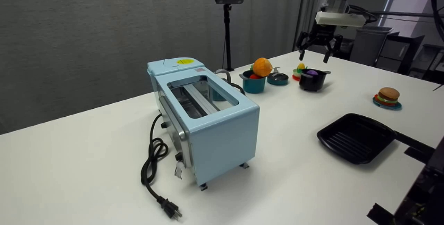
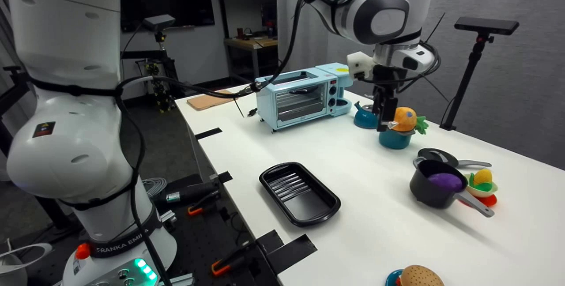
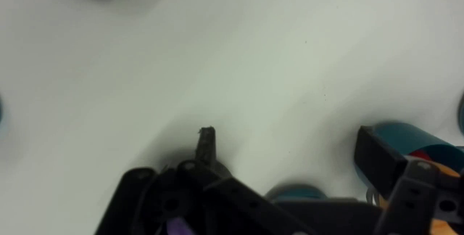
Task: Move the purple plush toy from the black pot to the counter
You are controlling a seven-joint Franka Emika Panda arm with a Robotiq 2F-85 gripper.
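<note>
Robotiq gripper (image 3: pixel 285 140), jaws wide apart, hangs above the white counter (image 2: pixel 362 167), seemingly between the teal pot (image 1: pixel 254 85) and the black pot (image 2: pixel 429 196) holding the purple plush toy (image 2: pixel 446 182).

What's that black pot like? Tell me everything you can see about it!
The black pot is small, round and deep, and looks smooth and hard; metal or plastic, I can't tell. A long grey handle sticks out on one side, with a short grey grip opposite. It stands upright, its top open, on the white counter. Inside sits the purple plush toy. The open gripper hangs clear of it. I can't tell whether it touches the pale bowl beside it.
</note>
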